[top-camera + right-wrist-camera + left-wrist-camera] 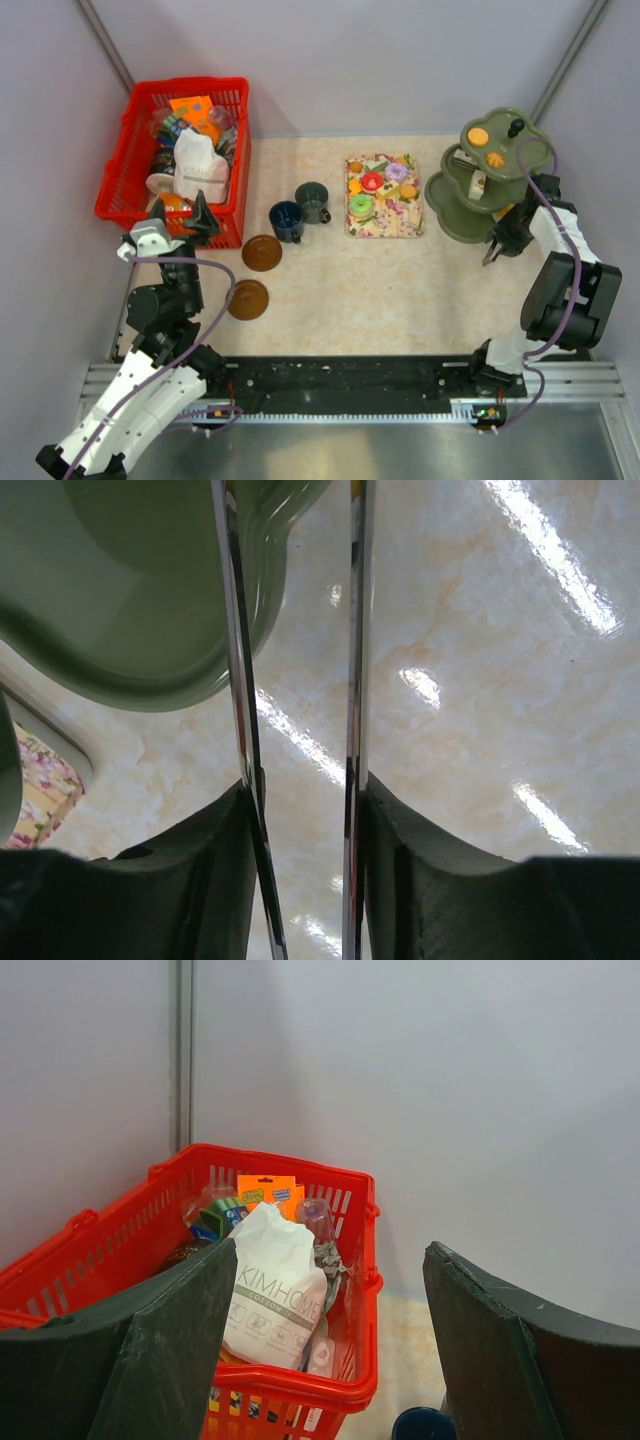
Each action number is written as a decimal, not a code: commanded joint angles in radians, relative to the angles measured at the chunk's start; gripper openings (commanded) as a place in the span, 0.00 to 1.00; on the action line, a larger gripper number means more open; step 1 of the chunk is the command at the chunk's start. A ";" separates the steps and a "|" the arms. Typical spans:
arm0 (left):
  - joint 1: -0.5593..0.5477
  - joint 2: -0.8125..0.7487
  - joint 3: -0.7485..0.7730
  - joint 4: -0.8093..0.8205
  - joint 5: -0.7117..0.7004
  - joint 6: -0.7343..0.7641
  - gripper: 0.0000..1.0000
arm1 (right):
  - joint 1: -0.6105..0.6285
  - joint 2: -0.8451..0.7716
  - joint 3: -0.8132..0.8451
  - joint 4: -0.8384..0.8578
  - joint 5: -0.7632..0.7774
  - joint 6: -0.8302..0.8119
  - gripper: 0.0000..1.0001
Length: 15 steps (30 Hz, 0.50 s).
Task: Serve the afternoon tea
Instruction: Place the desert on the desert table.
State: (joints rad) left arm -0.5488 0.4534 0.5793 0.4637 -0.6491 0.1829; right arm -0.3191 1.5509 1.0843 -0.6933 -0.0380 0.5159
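Marbled tabletop (350,290), tongs (235,680) in right pincer (305,780)

open: table middle (350,290) | blocked: basket (112,190) by left hand (182,216), stand (455,225) by right hand (495,250)

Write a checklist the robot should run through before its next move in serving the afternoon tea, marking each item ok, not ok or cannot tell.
1. Right hand grips the thin metal tongs: ok, both blades sit between its fingers.
2. Tongs empty: ok, nothing between the blades.
3. All small colourful toy pastries moved to the olive-green three-tier stand: not ok, several lie on the floral rectangular tray.
4. Navy mug and dark-green mug on the round brown saucers: not ok, both stand on the table, off the saucers.
5. Left hand free: ok, open, empty, by the red plastic basket.
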 commanded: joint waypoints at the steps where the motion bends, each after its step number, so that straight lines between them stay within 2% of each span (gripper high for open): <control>1: -0.002 -0.009 -0.002 0.041 -0.009 0.010 0.80 | -0.009 -0.038 -0.004 0.037 0.003 -0.005 0.41; 15: -0.003 -0.005 0.001 0.039 -0.006 0.007 0.80 | -0.008 -0.167 -0.009 -0.038 0.085 0.027 0.42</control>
State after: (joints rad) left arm -0.5488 0.4534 0.5789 0.4637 -0.6491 0.1829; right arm -0.3191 1.4483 1.0710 -0.6994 0.0071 0.5217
